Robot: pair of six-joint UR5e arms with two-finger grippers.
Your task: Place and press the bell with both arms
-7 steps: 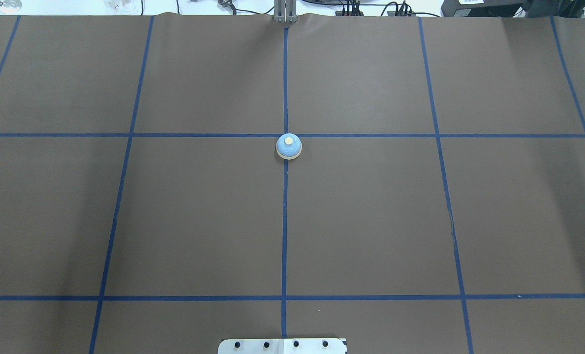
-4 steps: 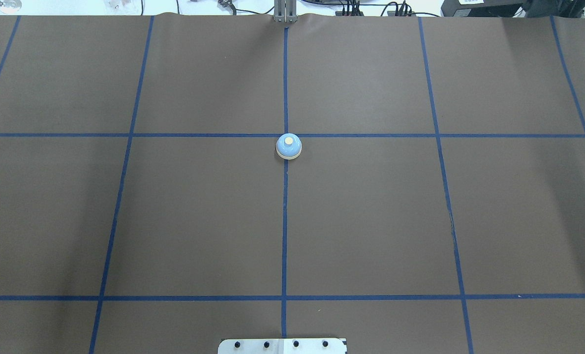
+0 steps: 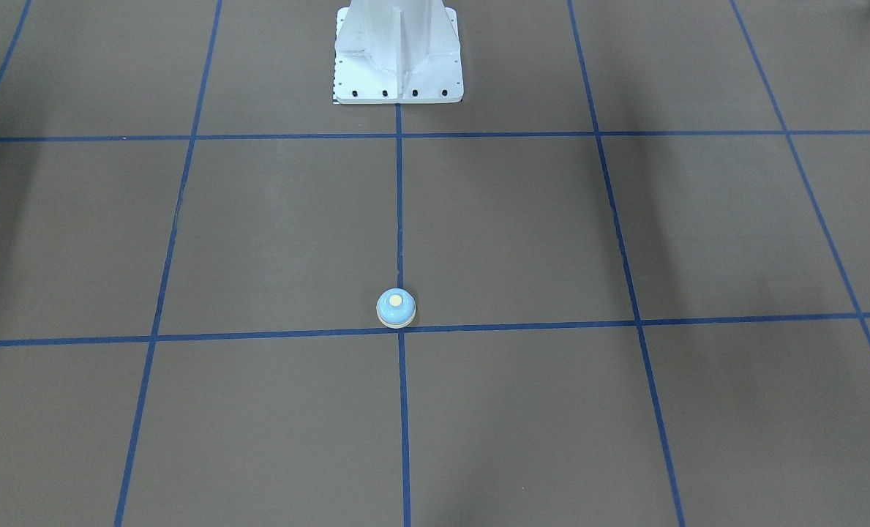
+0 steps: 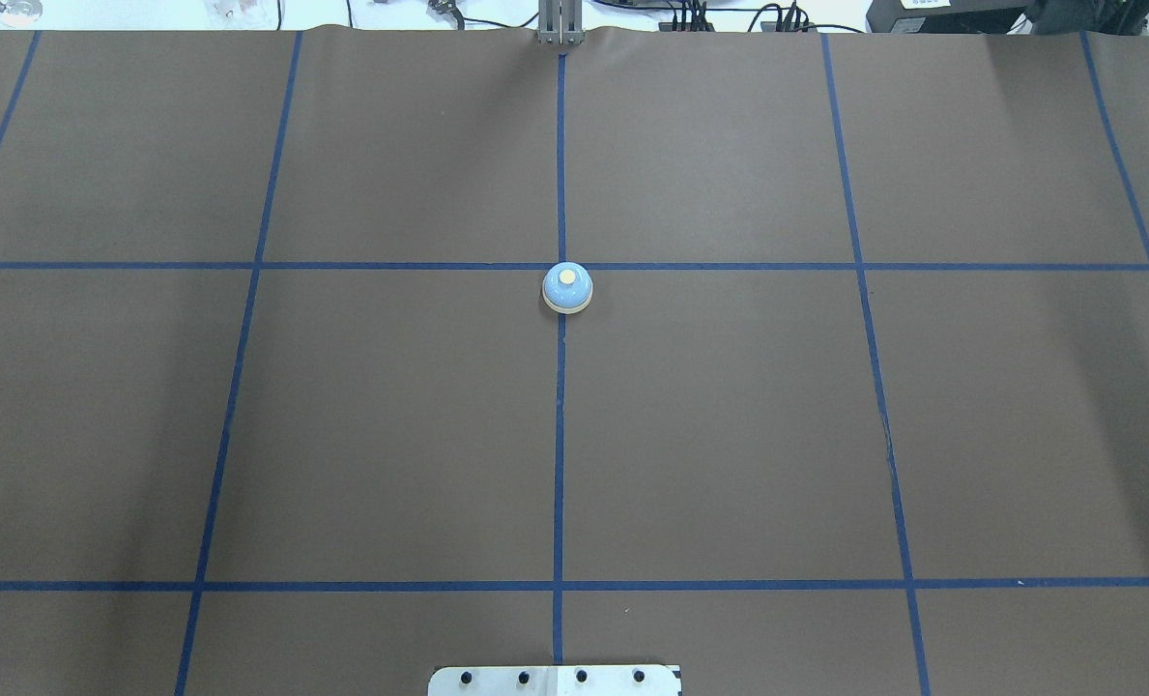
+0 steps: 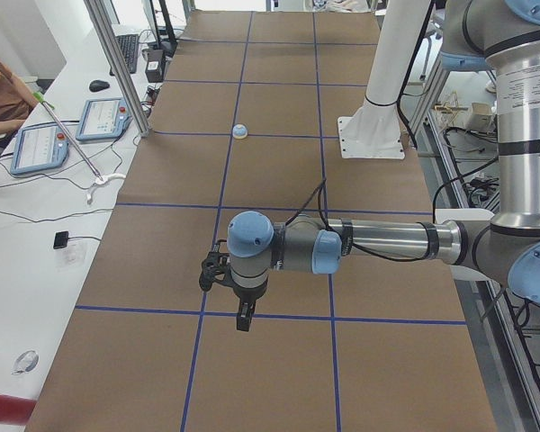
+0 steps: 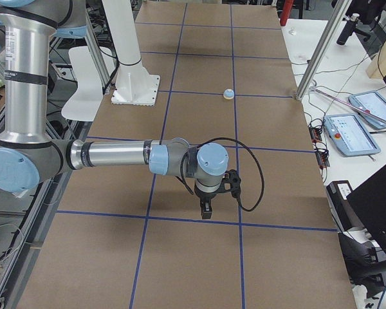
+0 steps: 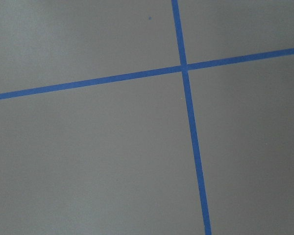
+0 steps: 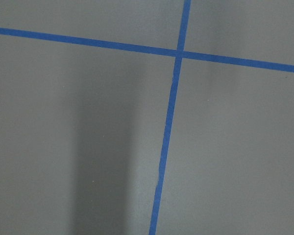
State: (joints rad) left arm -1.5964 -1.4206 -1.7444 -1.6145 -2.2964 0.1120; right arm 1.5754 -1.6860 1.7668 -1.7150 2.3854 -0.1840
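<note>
Nothing shifts: the small light-blue dome bell sits on the brown paper-covered table, touching its central blue tape crossing. The black left gripper and black right gripper hang well apart from it, their openness impossible to tell. A good grasp straddles the dome squarely.

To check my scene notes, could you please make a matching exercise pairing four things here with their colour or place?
Things:
1. bell
2. pedestal
3. left arm
4. tablets

Descriptions:
A. white, bolted to the table
B. lying on the white side bench
C. light blue, on the centre tape line
D. stretched out over the brown mat, apart from the bell

Pairs: 1-C, 2-A, 3-D, 4-B
</note>
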